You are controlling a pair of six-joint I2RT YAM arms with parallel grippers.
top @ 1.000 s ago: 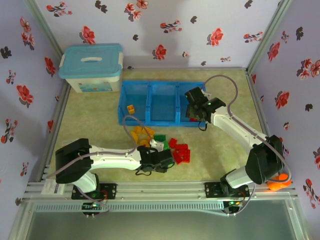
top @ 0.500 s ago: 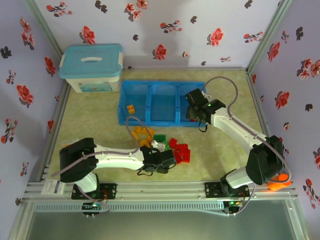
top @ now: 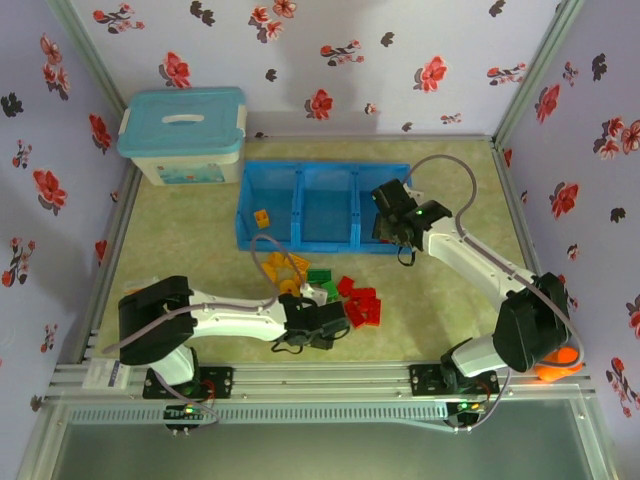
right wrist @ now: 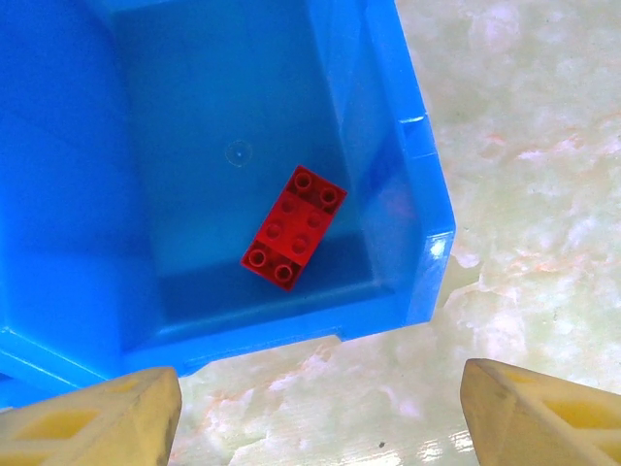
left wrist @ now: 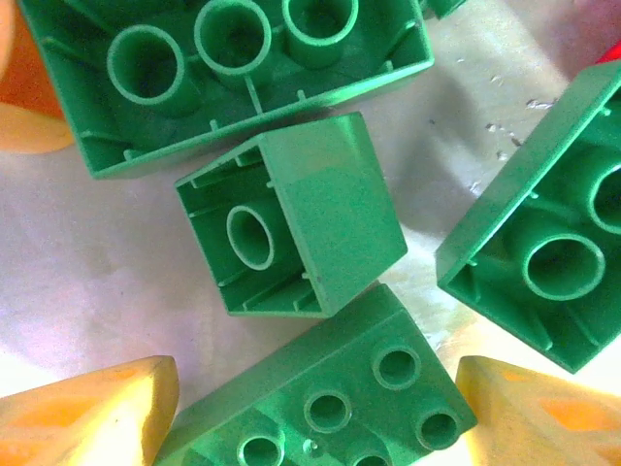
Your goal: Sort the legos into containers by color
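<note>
- Long blue tray point(top: 298, 205) across the far half of the table point(top: 200, 250): one orange-yellow lego point(top: 261, 216) in the left compartment, one red lego point(right wrist: 294, 228) studs up in the right.
- Right gripper point(right wrist: 320, 408) over that right compartment's near wall, fingers point(right wrist: 97, 413) apart, nothing between.
- Left gripper point(left wrist: 310, 417) low over the loose pile point(top: 330, 285) in front of the tray, fingers point(left wrist: 87, 413) apart, straddling a studs-up green lego point(left wrist: 330, 388); contact unclear.
- Just beside it, a small green lego point(left wrist: 291, 214) tipped on its side.

Closely packed green legos point(left wrist: 330, 204) leave narrow gaps between them.
</note>
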